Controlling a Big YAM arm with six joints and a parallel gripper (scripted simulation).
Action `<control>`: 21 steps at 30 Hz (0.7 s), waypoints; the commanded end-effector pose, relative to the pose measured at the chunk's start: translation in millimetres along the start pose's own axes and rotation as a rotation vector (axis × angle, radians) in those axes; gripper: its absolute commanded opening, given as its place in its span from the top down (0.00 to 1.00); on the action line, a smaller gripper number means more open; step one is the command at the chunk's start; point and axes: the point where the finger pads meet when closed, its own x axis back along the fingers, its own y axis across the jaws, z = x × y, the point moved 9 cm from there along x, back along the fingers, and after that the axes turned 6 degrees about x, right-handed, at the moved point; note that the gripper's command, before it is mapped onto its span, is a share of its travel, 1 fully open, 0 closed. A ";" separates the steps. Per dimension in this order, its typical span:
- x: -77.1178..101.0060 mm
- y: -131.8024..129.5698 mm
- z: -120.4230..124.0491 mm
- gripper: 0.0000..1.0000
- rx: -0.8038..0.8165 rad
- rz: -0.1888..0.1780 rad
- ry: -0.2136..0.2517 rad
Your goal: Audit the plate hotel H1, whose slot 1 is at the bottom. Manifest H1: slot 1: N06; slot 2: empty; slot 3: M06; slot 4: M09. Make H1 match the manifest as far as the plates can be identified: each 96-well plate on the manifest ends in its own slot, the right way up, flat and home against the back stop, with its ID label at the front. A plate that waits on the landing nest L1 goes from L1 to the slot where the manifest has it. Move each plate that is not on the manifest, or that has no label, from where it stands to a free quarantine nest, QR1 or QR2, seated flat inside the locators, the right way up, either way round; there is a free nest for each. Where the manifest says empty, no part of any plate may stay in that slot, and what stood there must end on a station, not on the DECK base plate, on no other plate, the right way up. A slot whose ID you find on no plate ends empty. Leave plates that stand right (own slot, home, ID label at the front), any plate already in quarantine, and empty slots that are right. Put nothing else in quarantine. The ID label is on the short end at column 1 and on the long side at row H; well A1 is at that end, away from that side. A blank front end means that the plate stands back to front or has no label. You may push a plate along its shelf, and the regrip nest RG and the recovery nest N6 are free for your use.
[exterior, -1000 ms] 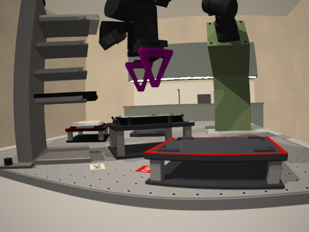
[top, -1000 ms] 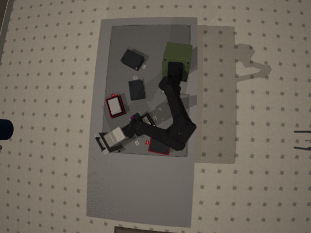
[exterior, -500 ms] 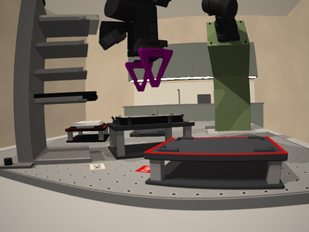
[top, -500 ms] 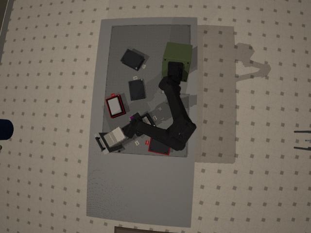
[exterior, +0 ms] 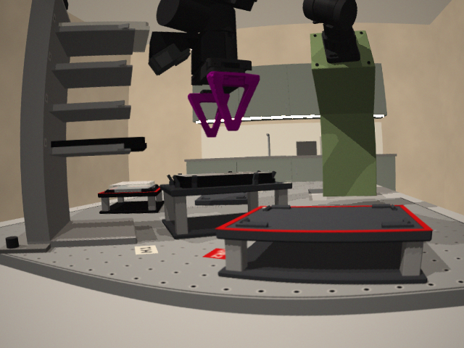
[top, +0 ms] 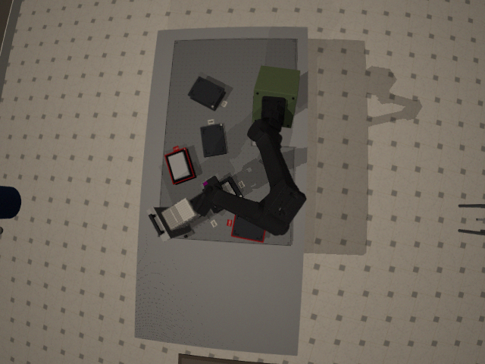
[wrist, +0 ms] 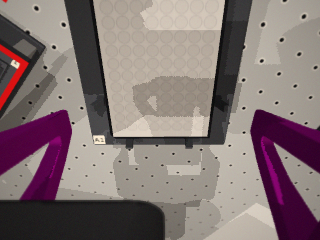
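Hanging wide open and holding nothing, the purple claw (exterior: 221,129) above the pale plate (wrist: 160,65) on the middle stand (exterior: 225,187), right of the shelf tower (exterior: 40,123); coming down crooked could bump the plate askew.

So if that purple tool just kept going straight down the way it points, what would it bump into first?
Most likely the pale plate in the dark nest right beneath it. The tool hangs open and empty, pointing down. Its centre sits near the nest's near edge, so depth is hard to judge.
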 end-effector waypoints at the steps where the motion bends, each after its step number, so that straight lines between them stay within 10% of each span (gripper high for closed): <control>1: 5.8 4.6 -12.9 0.00 0.006 -0.005 -0.036; 21: -14.5 4.9 -7.8 0.00 0.004 -0.009 -0.016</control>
